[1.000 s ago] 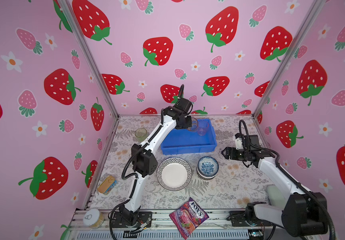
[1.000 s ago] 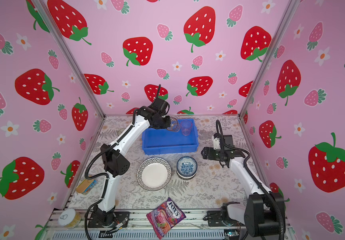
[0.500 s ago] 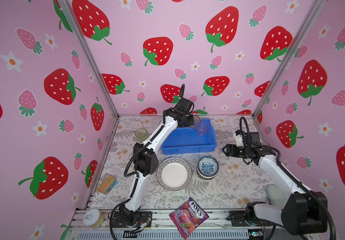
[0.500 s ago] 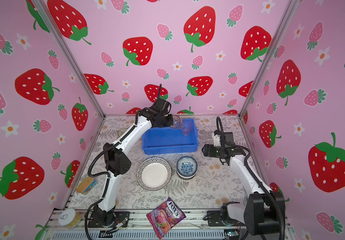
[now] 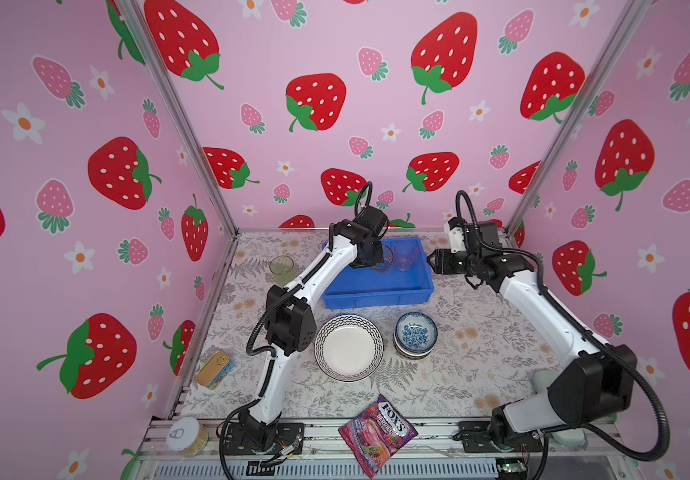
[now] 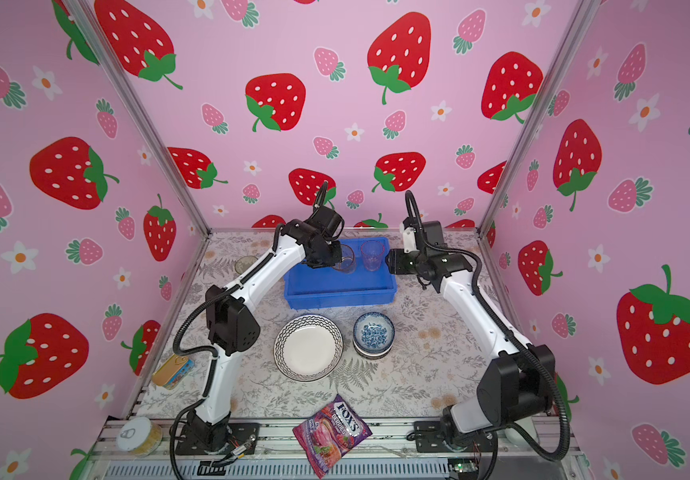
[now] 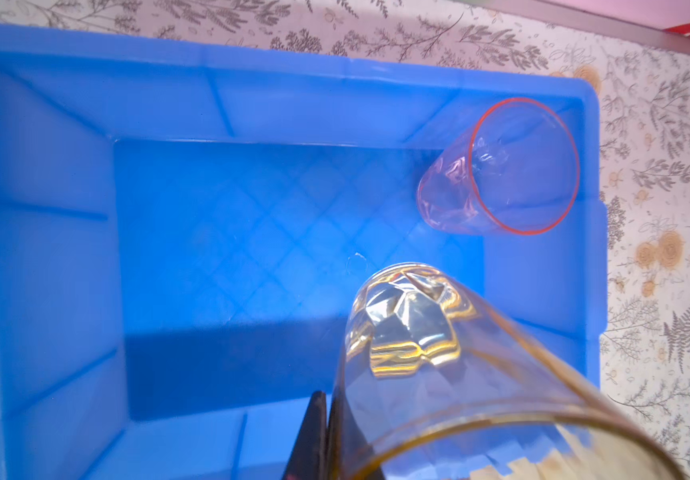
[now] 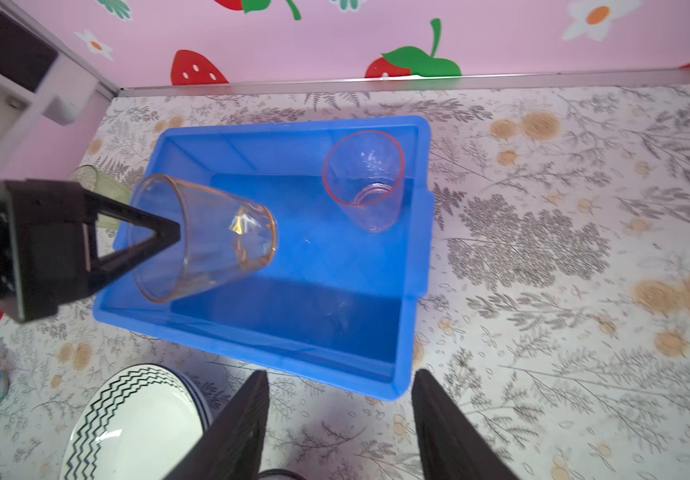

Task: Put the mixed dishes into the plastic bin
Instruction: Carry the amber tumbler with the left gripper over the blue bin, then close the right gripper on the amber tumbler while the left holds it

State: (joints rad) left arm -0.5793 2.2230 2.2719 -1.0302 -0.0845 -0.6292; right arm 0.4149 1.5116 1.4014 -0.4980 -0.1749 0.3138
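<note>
- The left hand (image 8: 169, 235) pinches the rim wall of the amber glass (image 8: 206, 241), one finger inside and one outside.
- This amber glass is clear, faceted at its thick base, and steeply tilted over the blue bin (image 5: 376, 297); I cannot tell whether its base touches the floor.
- The right hand (image 8: 341, 415) hangs just beside the bin's right end, jaws moderately apart, nothing between them.
- A pink glass (image 5: 405, 254), clear with a red-tinted rim, stands upright in the bin's far right corner.
- A green glass (image 5: 282, 266) stands on the desk (image 5: 480, 332) left of the bin.
- In front of the bin lie a zigzag-rimmed plate (image 5: 348, 347) and stacked blue-patterned bowls (image 5: 415, 332).
</note>
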